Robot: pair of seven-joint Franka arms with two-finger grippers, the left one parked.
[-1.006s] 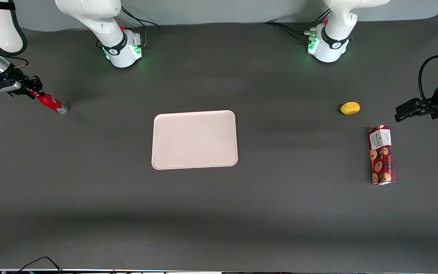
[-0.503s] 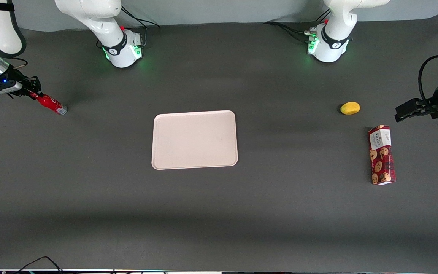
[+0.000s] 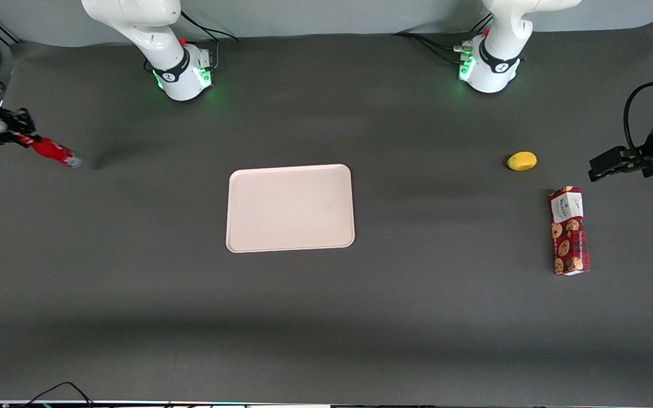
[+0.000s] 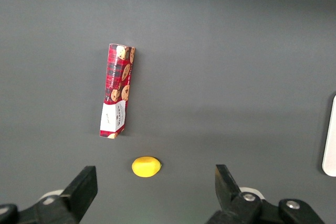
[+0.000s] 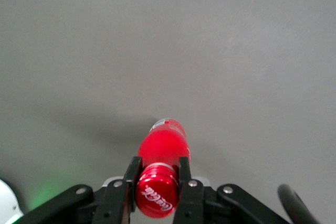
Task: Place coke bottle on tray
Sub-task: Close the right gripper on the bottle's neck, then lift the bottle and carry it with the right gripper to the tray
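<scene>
The coke bottle point(image 3: 51, 151), slim and glossy red with a silvery base, hangs tilted above the table at the working arm's end, its shadow apart from it on the cloth. My gripper point(image 3: 25, 137) is shut on its neck just under the red cap. In the right wrist view the cap point(image 5: 156, 196) with white script sits clamped between the two black fingers point(image 5: 184, 174) of the gripper point(image 5: 157, 174), and the red body point(image 5: 163, 142) points down at the grey table. The pale pinkish tray point(image 3: 290, 207) lies flat mid-table, well away from the bottle toward the parked arm.
A yellow lemon-like object point(image 3: 522, 161) and a red patterned cookie box point(image 3: 569, 230) lie toward the parked arm's end of the table; both also show in the left wrist view, lemon point(image 4: 146, 167) and box point(image 4: 117, 91). Two arm bases point(image 3: 183, 71) stand along the table's back edge.
The gripper has risen and drawn outward toward the working arm's table edge with the bottle in it. The bottle's base has come up off the table, leaving its shadow apart.
</scene>
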